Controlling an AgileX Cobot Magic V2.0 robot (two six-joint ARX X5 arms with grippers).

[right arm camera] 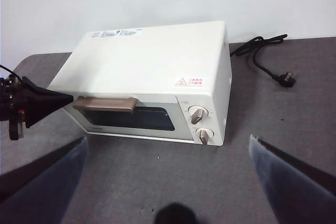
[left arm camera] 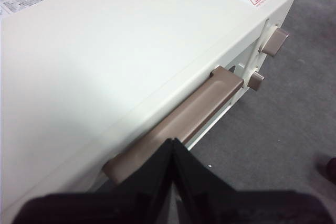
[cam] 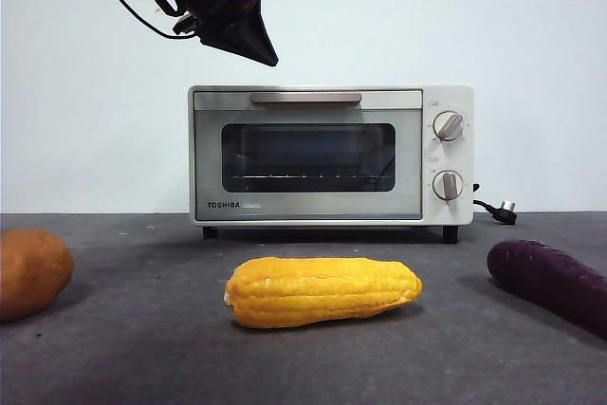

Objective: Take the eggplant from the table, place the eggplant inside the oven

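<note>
Oven [cam: 455, 154]: smooth cream casing w/ glossy dark glass door [cam: 308, 156], matt beige handle [cam: 305, 98]. Worktop [cam: 142, 348]: matt, speckled grey. Eggplant [cam: 550, 282]: smooth purple skin. Corn [cam: 322, 291]: bumpy.

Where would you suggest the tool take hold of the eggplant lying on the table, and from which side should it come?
Grip the eggplant across its thick middle, coming down from above. It lies flat on the table, long and rounded, so the jaws should straddle its narrow width. Its right end runs out of the front view, so the stem cap cannot be judged. The corn lies apart from it, leaving room on that side.
</note>
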